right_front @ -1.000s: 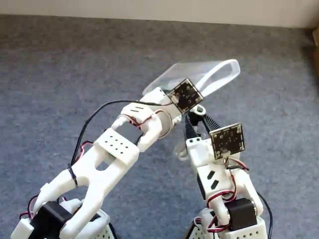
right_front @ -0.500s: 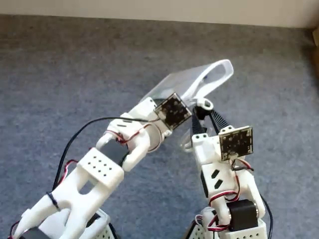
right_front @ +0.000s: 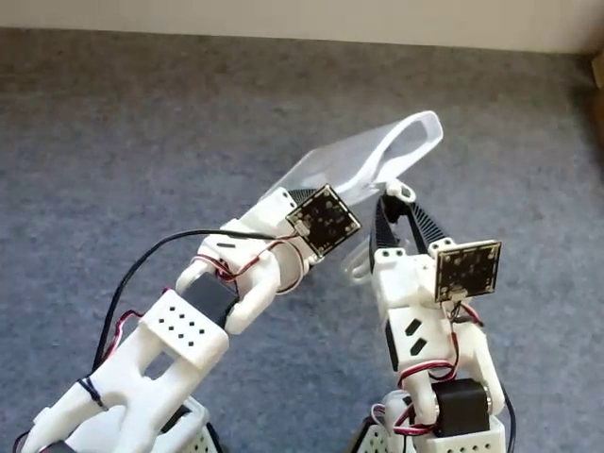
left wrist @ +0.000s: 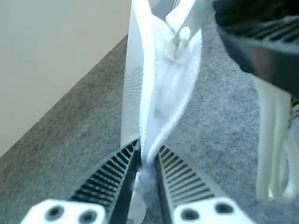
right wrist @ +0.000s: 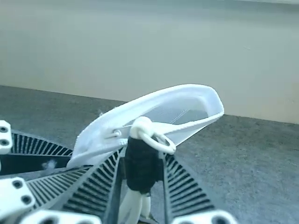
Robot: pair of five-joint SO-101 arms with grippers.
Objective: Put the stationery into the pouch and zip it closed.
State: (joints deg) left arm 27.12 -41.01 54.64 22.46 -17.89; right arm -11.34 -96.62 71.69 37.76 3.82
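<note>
Two holds, one pouch (right_front: 363, 156): my left fingers (left wrist: 112, 177) clamp its end as anchor, right fingers (right wrist: 187, 186) pinch a black-wrapped white cord by the pouch's open mouth.

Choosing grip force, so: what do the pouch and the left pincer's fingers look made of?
The pouch looks like thin flexible plastic, translucent white with a fine ribbed texture; the carpet shows faintly through it. Its zipper looks like white moulded plastic. The left pincer has fingers that are black, matte and ridged: printed plastic or rubber, unclear which.

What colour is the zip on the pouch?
White; the zip shows best in the left wrist view.
</note>
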